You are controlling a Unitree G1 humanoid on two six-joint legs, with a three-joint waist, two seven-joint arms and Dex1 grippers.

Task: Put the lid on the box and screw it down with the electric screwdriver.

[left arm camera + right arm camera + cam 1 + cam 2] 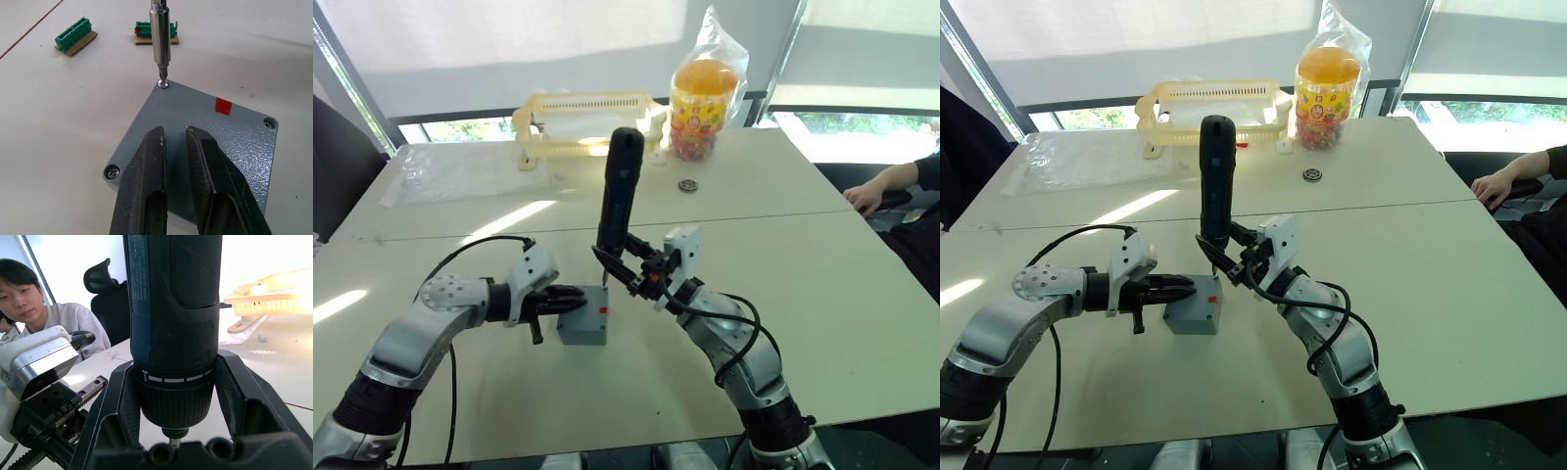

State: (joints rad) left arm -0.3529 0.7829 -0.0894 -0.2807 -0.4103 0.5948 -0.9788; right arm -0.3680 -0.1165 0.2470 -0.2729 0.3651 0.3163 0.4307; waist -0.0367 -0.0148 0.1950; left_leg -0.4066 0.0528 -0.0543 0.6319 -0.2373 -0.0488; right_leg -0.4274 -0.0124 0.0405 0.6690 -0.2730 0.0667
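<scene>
The right gripper (pixel 1224 257) is clamping the electric screwdriver (pixel 1215 181) upright, its bit sitting on a far-corner screw (pixel 164 84) of the lid (pixel 205 132), which is lying on the box (pixel 1193 314); the left gripper (pixel 1180 289), fingers nearly together, is pressing the lid's left side

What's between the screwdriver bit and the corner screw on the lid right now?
Nothing visible. The electric screwdriver bit sits directly on the corner screw of the lid. The left tool rests on the lid, clear of that corner.
</scene>
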